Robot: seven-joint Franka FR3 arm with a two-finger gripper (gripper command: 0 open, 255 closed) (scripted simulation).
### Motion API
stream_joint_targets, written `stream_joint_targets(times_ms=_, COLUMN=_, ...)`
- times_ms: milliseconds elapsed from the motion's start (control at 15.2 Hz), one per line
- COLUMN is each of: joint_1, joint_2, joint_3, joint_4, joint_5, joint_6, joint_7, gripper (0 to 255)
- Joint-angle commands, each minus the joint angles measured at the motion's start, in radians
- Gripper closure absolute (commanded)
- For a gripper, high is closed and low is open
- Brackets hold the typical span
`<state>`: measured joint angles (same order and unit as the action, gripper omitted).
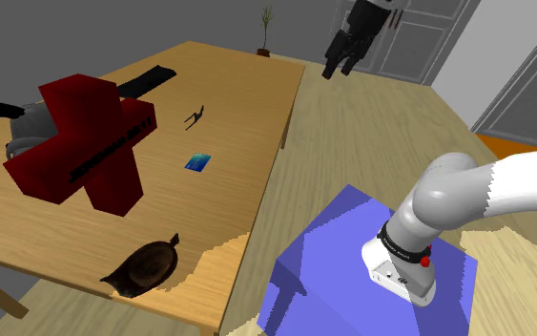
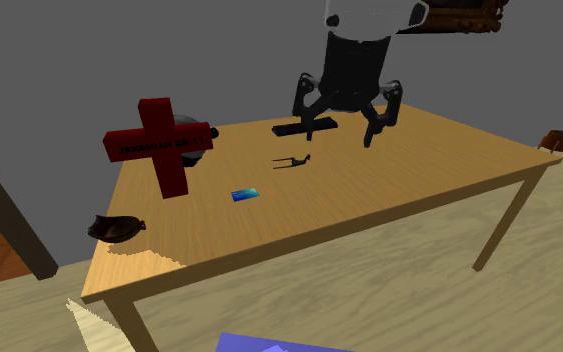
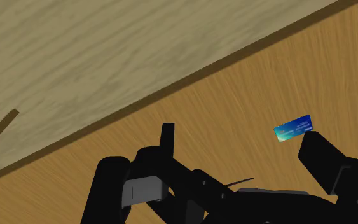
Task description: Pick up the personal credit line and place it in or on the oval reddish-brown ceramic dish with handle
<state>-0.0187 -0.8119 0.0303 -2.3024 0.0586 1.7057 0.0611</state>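
The card is lying flat on the wooden table. It is a thin rectangle, blue shading to teal toward one end, and a faint pale line is showing across its face. In the shoulder view it is sitting at 3 o'clock from the red cross-shaped block, apart from it. The dark brown glossy dish is resting at 7 o'clock from the card, near the table's edge. The gripper is hanging well above the table, at 2 o'clock from the card, with its fingers standing wide apart and holding nothing.
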Motion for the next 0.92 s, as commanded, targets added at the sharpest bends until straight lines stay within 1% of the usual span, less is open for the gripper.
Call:
stream_joint_targets(times_ms=0, joint_1=0.000, joint_2=0.000, joint_3=0.000, joint_4=0.000, joint_5=0.000, joint_6=0.000, joint_7=0.000, gripper=0)
stream_joint_targets(times_ms=396, joint_1=-0.032, joint_2=0.089, joint_3=0.168, joint_4=-0.044, joint_5=0.048, joint_6=0.125, joint_7=0.272, gripper=0)
stream_joint_targets(times_ms=660, joint_1=-0.064, joint_2=0.190, joint_3=0.281, joint_4=-0.032, joint_5=0.061, joint_6=0.205, joint_7=0.457, gripper=0)
stream_joint_targets(times_ms=858, joint_1=-0.096, joint_2=0.285, joint_3=0.365, joint_4=-0.002, joint_5=0.054, joint_6=0.260, joint_7=0.600, gripper=0)
